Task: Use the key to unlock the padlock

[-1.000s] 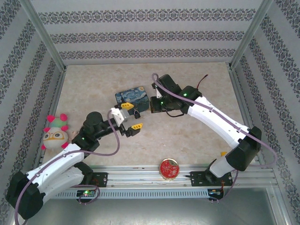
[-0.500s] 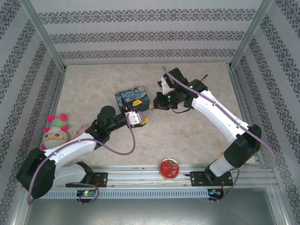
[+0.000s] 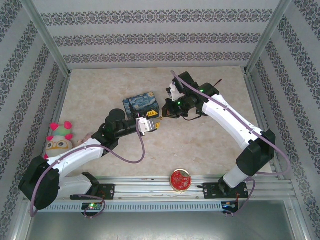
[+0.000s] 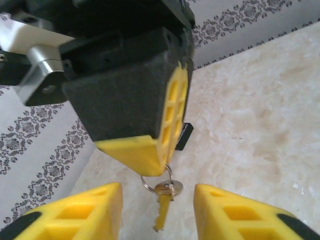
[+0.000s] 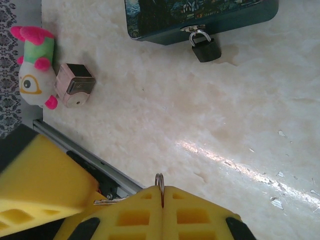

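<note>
The small dark padlock point(image 5: 206, 50) hangs by its silvery shackle from the hasp of the starry-night tin point(image 5: 200, 15) point(image 3: 141, 105). My right gripper point(image 5: 162, 192) point(image 3: 164, 115) is shut on a key ring point(image 5: 159, 180), held in front of the tin. In the left wrist view the key point(image 4: 164, 205) dangles from that ring point(image 4: 149, 181) below the right gripper's yellow fingers point(image 4: 150, 152). My left gripper point(image 4: 157, 220) point(image 3: 156, 126) is open, one finger on each side of the key, with a gap on both sides.
A plush toy point(image 3: 59, 139) point(image 5: 34, 65) and a small pink box point(image 5: 75, 85) lie at the table's left edge. A red round object point(image 3: 180, 179) sits on the front rail point(image 3: 200, 185). Patterned walls enclose the table.
My left gripper has swung right and come in under the right gripper, and its jaws have narrowed around the hanging key. The right gripper has drawn slightly back from the tin, still shut.
</note>
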`<state>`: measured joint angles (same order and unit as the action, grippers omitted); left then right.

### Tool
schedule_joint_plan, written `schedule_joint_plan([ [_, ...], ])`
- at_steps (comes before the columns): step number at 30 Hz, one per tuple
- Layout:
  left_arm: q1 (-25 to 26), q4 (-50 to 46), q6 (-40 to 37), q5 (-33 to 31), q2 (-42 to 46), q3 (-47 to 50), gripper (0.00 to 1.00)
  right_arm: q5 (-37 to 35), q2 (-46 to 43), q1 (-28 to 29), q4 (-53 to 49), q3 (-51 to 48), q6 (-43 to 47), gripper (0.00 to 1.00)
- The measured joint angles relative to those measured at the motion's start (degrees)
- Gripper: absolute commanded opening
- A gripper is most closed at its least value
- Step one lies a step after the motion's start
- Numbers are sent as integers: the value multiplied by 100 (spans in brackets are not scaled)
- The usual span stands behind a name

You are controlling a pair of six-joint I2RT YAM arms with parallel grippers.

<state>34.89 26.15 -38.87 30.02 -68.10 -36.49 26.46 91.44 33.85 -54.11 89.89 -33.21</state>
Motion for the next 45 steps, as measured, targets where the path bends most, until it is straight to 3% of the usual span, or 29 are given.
schedule_joint_plan([
  [7,0,-175,-20,-26,0,-13,36,0,0,0,-17,13,-13,0],
  [15,0,-173,-20,-31,-33,-33,26,0,0,4,-17,13,-13,0],
  [24,0,-184,-42,-68,-87,-61,0,-7,2,2,-13,17,-13,0],
  [33,2,-195,470,-214,-24,-61,0,-44,0,4,96,17,-11,0],
  [36,2,-223,920,-354,98,-59,0,-39,-11,4,269,0,-15,11],
  [38,2,-308,1241,-444,210,-59,0,-63,-68,15,413,-55,-20,23],
  [45,26,-1126,2374,-944,916,-446,0,-835,-688,9,721,-695,-13,38],
])
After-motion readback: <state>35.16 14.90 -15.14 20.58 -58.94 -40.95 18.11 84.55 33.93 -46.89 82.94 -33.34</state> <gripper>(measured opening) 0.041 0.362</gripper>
